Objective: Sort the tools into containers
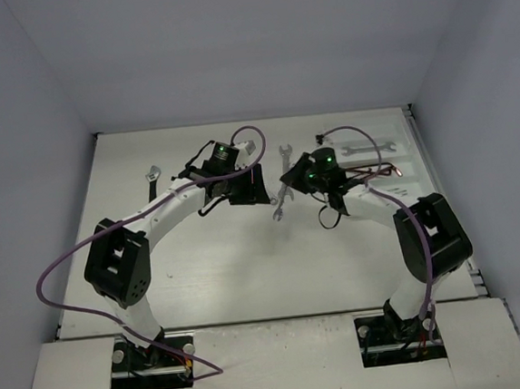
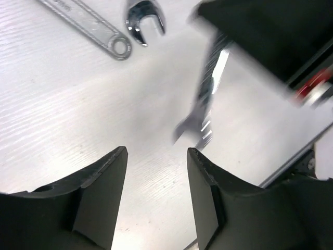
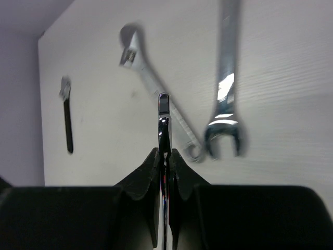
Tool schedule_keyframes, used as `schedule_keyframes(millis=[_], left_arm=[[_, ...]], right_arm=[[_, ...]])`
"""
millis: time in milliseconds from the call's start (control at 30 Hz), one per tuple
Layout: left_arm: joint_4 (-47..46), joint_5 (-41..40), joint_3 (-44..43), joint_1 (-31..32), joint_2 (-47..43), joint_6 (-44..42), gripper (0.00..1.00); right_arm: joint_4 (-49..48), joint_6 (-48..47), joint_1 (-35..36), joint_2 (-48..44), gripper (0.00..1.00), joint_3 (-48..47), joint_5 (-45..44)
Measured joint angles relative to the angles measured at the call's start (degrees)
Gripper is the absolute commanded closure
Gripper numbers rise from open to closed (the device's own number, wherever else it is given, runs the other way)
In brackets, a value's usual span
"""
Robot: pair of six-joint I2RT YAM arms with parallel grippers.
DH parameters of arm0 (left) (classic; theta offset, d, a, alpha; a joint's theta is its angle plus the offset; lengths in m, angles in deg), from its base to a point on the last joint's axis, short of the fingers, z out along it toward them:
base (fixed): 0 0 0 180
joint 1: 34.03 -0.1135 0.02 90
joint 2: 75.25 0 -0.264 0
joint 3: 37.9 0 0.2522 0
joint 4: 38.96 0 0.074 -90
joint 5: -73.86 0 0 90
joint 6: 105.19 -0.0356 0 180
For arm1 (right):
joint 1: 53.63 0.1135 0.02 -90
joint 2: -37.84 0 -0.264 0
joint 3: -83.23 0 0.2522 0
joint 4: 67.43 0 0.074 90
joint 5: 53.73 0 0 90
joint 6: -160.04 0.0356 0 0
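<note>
So, far left: a small black-handled wrench [image 1: 153, 181] lies alone on the worktop [image 1: 203, 272]. The left claw [image 2: 156, 156] is spread wide with nothing between its fingers, hovering over bare worktop. Just beyond it a silver adjustable wrench [image 3: 156, 99] and an open-end wrench [image 3: 226, 88] lie flat, their near ends almost touching. The right claw [image 3: 164, 153] is pressed together on a slim silver wrench [image 3: 164, 112]. That wrench is seen edge-on, sticking out past the fingertips, near the worktop's centre. The white tray [image 1: 408, 145] sits far right. It holds one stowed wrench [image 1: 365, 149] and some thin dark tools [image 1: 378, 173] too small to identify.
</note>
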Motion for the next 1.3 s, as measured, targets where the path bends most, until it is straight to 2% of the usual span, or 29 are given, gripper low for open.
schedule_keyframes(millis=[167,333,433,500,733,833,933,1100,1200,1300], left_arm=[[2.88,-6.01,0.24,0.01,-1.65,-0.79,0.48],[4.44,-12.17,3.39,0.01,-7.40,-0.90,0.45],[5.08,-14.71,6.25,0.01,-10.89,-0.88,0.43],[5.80,-16.16,7.87,0.01,-12.58,-0.86,0.37],[8.15,-20.04,11.63,0.01,-16.42,-0.67,0.34],[9.50,-21.97,11.76,0.01,-17.83,-0.66,0.34],[10.28,-23.51,11.76,0.01,-19.28,-0.66,0.34],[11.15,-24.65,11.78,0.01,-20.14,-0.64,0.34],[11.58,-24.95,11.85,0.01,-20.14,-0.57,0.34],[11.69,-25.22,11.85,0.01,-19.98,-0.36,0.34]], right_arm=[[0.30,2.15,-13.63,-3.71,1.00,2.58,-2.33],[-0.72,6.75,-26.59,-5.27,1.00,2.54,-5.75],[-0.94,9.84,-31.68,-3.68,1.00,1.76,-7.67],[-1.79,12.17,-33.84,-0.80,1.00,0.22,-9.08],[-3.82,18.54,-37.42,13.04,1.00,-8.70,-10.97],[-4.16,19.88,-37.53,18.84,0.97,-13.93,-11.23],[-4.86,20.89,-37.52,23.29,0.87,-18.09,-11.22],[-5.02,20.96,-37.52,26.96,0.61,-21.95,-10.79],[-4.76,20.29,-37.54,26.95,0.55,-22.01,-10.64],[-3.45,19.11,-37.54,26.58,0.53,-21.87,-10.33]])
